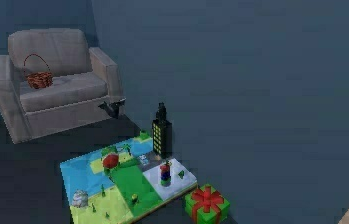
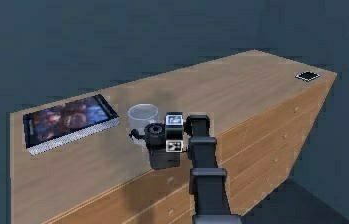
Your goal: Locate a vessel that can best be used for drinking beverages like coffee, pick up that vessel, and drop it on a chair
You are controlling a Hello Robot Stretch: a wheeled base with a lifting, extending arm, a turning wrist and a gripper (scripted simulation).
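Observation:
A pale, see-through cup [image 2: 142,116] stands on the wooden dresser top [image 2: 232,90] in the arm side view. The gripper [image 2: 145,133] is right at the cup's near side, at the end of the dark arm [image 2: 206,180] that rises from the bottom edge. With the cup on the surface behind the fingers, I cannot tell whether the gripper holds anything. A grey armchair [image 1: 52,80] sits at the forward view's upper left, with a red-brown basket [image 1: 38,73] on its seat.
A thick book with a dark picture [image 2: 70,121] cover lies left of the cup. A small dark phone [image 2: 307,76] lies at the dresser's far right end. On the floor lie a colourful play mat [image 1: 122,180], a black tower toy [image 1: 161,130] and a green gift box [image 1: 207,204].

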